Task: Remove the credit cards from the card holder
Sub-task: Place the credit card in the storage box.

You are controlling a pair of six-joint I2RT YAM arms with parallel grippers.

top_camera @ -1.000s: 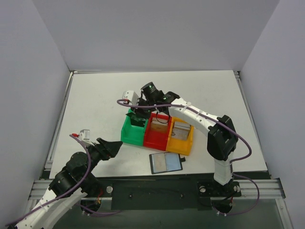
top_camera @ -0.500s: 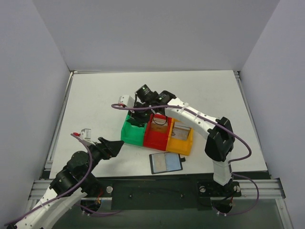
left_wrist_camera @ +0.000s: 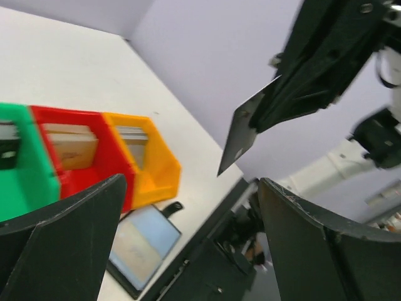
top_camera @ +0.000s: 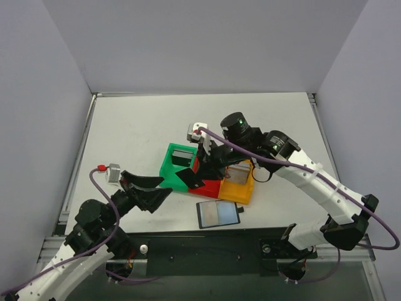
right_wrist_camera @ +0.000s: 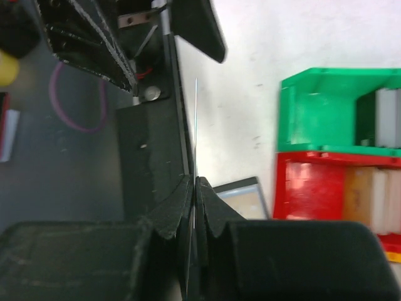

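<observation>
The card holder [top_camera: 166,170] is a green, red and orange row of boxes at mid table. My right gripper [top_camera: 202,170] hangs over its front, shut on a dark credit card [top_camera: 190,179]; in the right wrist view that card [right_wrist_camera: 195,125] shows edge-on between the shut fingers [right_wrist_camera: 195,183]. My left gripper [top_camera: 164,188] stands wide open just left of the card, not touching it [left_wrist_camera: 241,132]. A black-bordered two-panel case lies flat in front of the holder. More cards stand in the green [top_camera: 182,155], red [left_wrist_camera: 72,145] and orange [top_camera: 237,170] boxes.
The black base rail [top_camera: 207,248] runs along the near table edge, close to the flat case. Grey walls close in the table on three sides. The right arm reaches over the holder from the right.
The right gripper has drawn a dark card up out of the green box and swung it forward over the holder's front. The left gripper has opened wider and risen toward it.
</observation>
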